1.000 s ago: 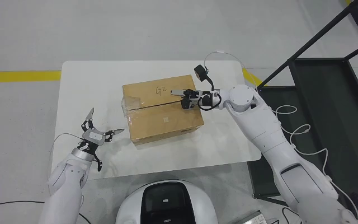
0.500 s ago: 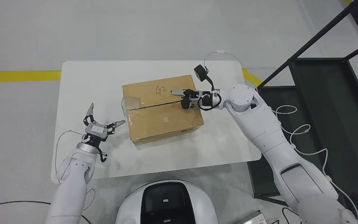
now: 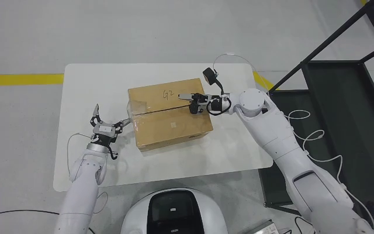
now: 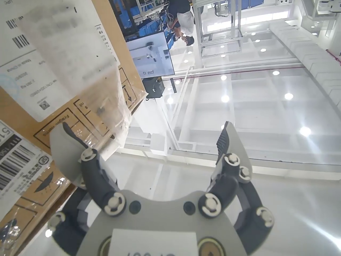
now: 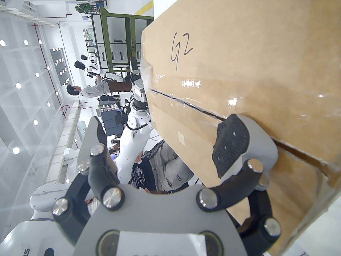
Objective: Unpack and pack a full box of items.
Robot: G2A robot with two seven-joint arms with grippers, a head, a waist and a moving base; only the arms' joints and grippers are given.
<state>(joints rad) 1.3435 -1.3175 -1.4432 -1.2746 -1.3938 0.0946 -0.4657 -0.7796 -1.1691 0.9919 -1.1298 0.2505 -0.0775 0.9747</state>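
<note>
- The left gripper [image 3: 111,116] [image 4: 145,126] moves across the table [image 3: 82,82] toward the box [image 3: 169,114] [image 4: 32,54]. A second ago it is well apart from the box, nearer the table's front edge. Now it sits just beside the box's left side.
- The left forearm swings inward with it, toward the robot's middle.
- One spread finger now comes close to the clear tape [image 4: 117,123] at the box's edge. Whether they touch cannot be told.

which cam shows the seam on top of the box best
Right wrist view: the seam crosses the top of the box up close, with its dark split and tape glare plain. The top view shows the whole seam, but small. The left wrist view shows the box's labelled side.
</note>
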